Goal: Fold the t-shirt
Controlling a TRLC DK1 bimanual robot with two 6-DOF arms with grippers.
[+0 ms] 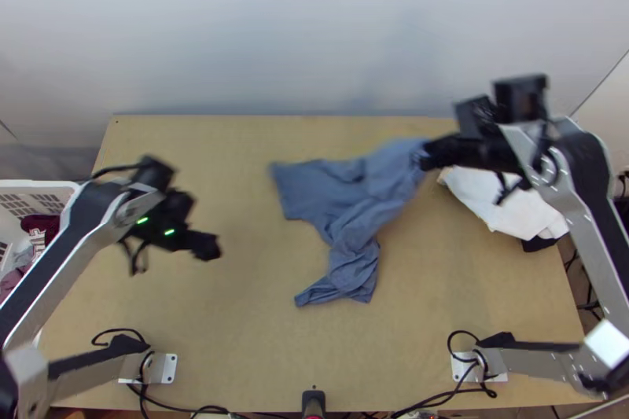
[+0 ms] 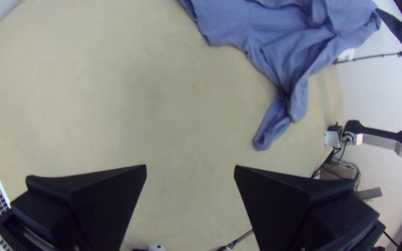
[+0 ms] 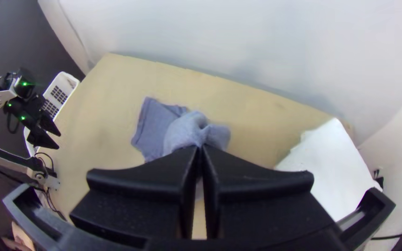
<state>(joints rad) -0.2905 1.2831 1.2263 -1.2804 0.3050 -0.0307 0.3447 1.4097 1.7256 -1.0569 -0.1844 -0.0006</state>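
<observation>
Right gripper [image 1: 427, 156] is pinching blue t-shirt [image 1: 346, 211] by its far right part; left gripper [image 1: 207, 247] is hovering, fingers spread.

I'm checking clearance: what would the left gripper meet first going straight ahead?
The left gripper would probably meet the light wooden tabletop, not the blue cloth t-shirt; depth is unclear.

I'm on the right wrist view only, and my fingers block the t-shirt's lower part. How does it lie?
Observer: The t-shirt runs bunched from your right gripper toward the table's near edge, ending in a narrow strip.
Operator: Anything poking out from the white cloth's near side?
Observer: Yes, something black beneath the white cloth.
Operator: And what's in the basket?
Observer: Dark red cloth shows inside the basket.
</observation>
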